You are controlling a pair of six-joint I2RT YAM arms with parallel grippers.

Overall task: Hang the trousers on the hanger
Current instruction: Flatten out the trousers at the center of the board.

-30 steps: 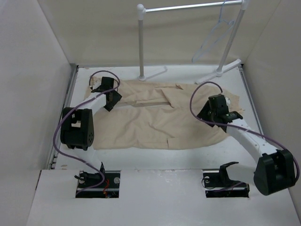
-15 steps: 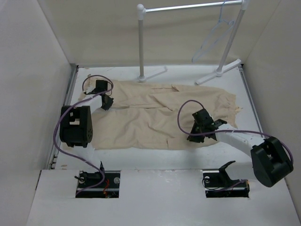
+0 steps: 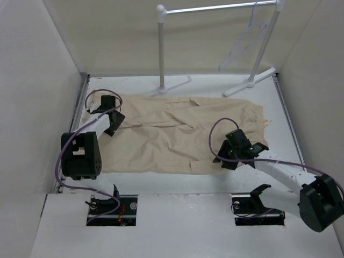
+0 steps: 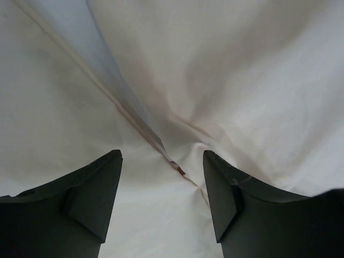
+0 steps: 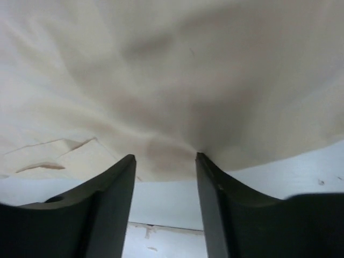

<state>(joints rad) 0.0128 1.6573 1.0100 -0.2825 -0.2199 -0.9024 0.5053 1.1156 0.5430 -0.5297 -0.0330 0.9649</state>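
The beige trousers (image 3: 172, 134) lie spread flat across the white table. The pale hanger (image 3: 243, 47) hangs from the rail at the back right, far from both grippers. My left gripper (image 3: 113, 126) is low over the trousers' left end. Its jaws are open above a seam and a small pucker of cloth (image 4: 242, 80), with nothing held between them (image 4: 161, 157). My right gripper (image 3: 228, 157) is at the trousers' near right edge. Its jaws are open (image 5: 164, 157), with the cloth's edge (image 5: 188, 70) running between them and cloth under the tips.
A white tube rack stands at the back, with one post (image 3: 160, 48), a second post at the right (image 3: 264, 48), a metal rail (image 3: 215, 8) and feet on the table (image 3: 174, 85). Walls close in on the left and right sides.
My right gripper has swung from the trousers' right end in to their near edge. My left gripper has shifted left. The trousers have shifted slightly left.
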